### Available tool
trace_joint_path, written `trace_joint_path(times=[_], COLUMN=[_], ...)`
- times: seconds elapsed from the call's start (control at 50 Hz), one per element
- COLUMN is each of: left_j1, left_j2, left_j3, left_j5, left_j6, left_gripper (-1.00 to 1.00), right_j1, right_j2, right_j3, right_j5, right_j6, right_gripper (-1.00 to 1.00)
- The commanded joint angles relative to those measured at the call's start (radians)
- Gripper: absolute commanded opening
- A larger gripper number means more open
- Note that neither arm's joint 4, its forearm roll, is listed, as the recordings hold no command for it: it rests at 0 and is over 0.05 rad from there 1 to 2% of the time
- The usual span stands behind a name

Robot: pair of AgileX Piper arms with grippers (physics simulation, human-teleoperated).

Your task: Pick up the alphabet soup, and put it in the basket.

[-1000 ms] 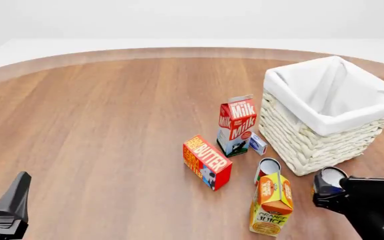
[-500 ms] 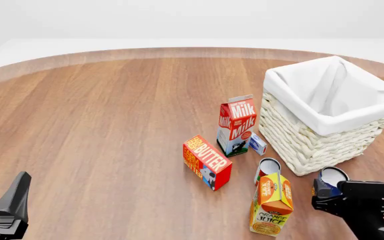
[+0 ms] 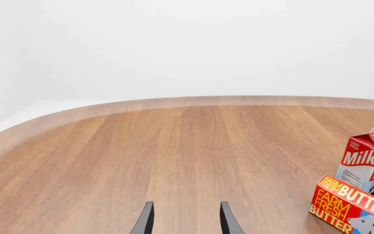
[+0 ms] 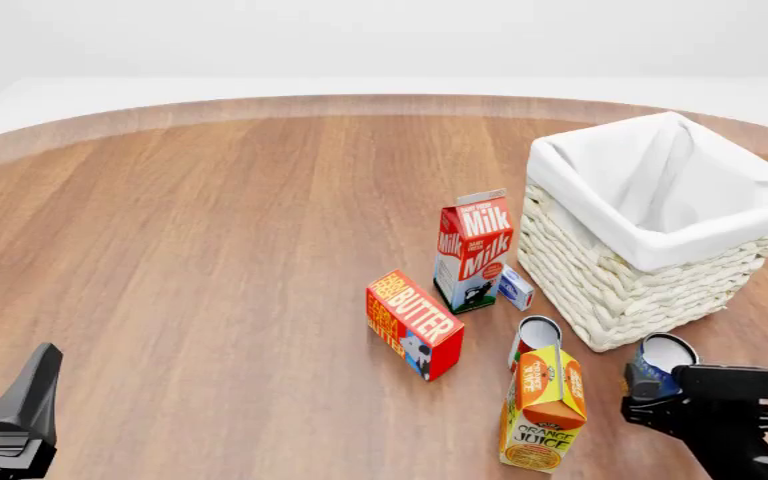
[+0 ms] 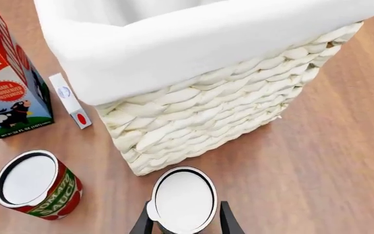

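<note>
The alphabet soup (image 4: pixel 666 351) is a small can with a blue label and silver-white top, standing on the table just in front of the basket (image 4: pixel 624 280). My right gripper (image 4: pixel 656 378) is open and low over it. In the right wrist view its fingers (image 5: pixel 142 223) flank the alphabet soup (image 5: pixel 183 199) on both sides, with the woven wall of the basket (image 5: pixel 206 117) close beyond. My left gripper (image 4: pixel 4 375) rests open at the near left edge with nothing between its fingers (image 3: pixel 145 222), far from the can.
A red-labelled tomato sauce can (image 4: pixel 536 335) and an orange juice carton (image 4: pixel 544 410) stand just left of the soup. A milk carton (image 4: pixel 472 250), a butter box (image 4: pixel 414 323) and a small white box (image 4: pixel 515 288) lie left of the basket.
My right gripper has drawn slightly nearer and lower around the soup can. The can and the left arm have stayed put.
</note>
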Motion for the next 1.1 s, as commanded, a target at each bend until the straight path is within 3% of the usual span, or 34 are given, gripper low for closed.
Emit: trace_joint_path(times=[0.02,0.26,0.28,1.1], left_j1=[0.0,0.0,0.0,0.0], left_j2=[0.0,0.0,0.0,0.0], left_j3=[0.0,0.0,0.0,0.0], left_j5=[0.0,0.0,0.0,0.0], left_j6=[0.0,0.0,0.0,0.0], left_gripper=[1.0,1.0,1.0,1.0], right_j1=[-0.009,-0.001,-0.002,-0.015], right_j2=[0.022,0.035,0.036,-0.026], right_j3=[0.002,0.002,0.002,0.002], right_j5=[0.0,0.0,0.0,0.0], right_j6=[0.0,0.003,0.003,-0.025], right_gripper=[1.0,1.0,-1.0,-1.0])
